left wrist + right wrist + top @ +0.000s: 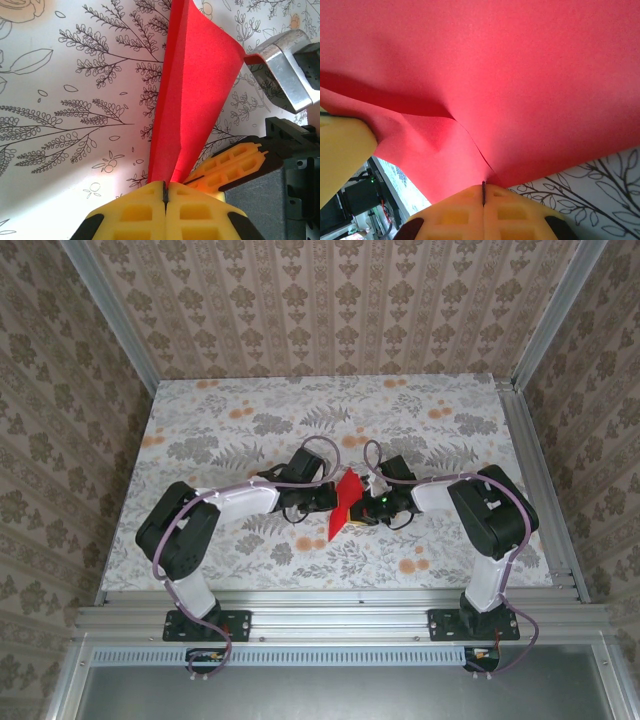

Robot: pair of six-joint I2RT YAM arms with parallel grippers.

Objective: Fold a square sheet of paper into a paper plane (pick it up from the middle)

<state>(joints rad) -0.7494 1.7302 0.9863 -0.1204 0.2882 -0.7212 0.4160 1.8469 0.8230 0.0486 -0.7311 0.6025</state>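
Left tool [165, 189] pinched closed on red paper [195, 90], right tool [483, 191] likewise, floral table [75, 100]

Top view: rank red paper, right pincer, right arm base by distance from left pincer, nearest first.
1. Red paper: clamped in the left pincer, centre.
2. Right pincer: just across the paper.
3. Right arm base: near edge, right.

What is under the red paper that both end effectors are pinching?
Under the thin red creased sheet of paper, the left wrist view shows floral-printed tabletop. From above, the sheet covers the patch directly below it.
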